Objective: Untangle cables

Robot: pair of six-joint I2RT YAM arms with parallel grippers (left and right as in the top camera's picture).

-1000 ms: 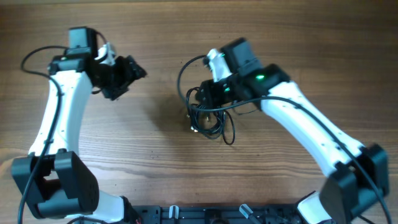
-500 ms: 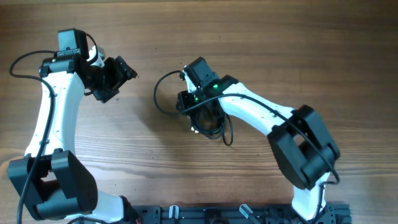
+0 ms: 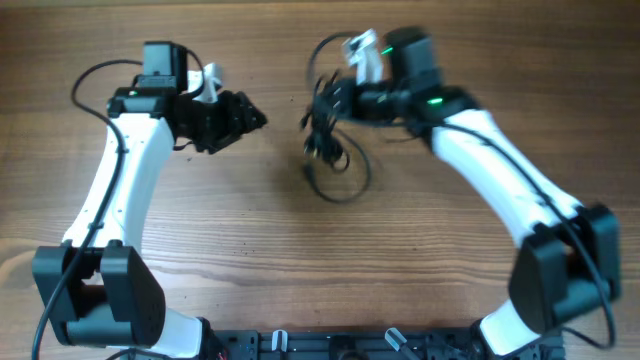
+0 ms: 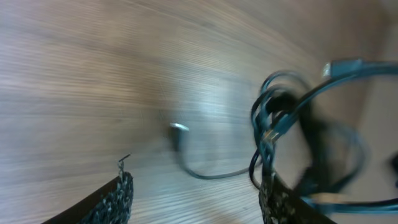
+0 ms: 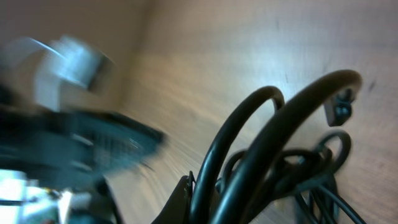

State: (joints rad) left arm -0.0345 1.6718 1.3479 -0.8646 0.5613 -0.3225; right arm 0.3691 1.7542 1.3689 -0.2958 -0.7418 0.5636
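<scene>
A brown wooden tabletop fills the overhead view. The left arm, white with black joints, rises from the near left corner and bends inward toward the middle. The right arm climbs from the near right corner and reaches toward the far middle of the tabletop.

The left tool points toward the centre and stands apart from the bundle, with bare wood between them. In the left wrist view its two dark fingers sit wide apart with wood grain and a loose cable end in view between them, and they hold nothing.

The right tool is at the top of the bundle, pinched tight on the cables. In the right wrist view thick black loops run straight up against its fingers, though the picture is blurred and the exact strand in the grip cannot be told.

The cables form a dark knot of thin black cords just beside the right tool, near the far middle of the tabletop. Below the knot one loose loop curves out across the wood. In the left wrist view a single strand trails away from the knot and ends in a small silver-tipped plug lying on the tabletop.
</scene>
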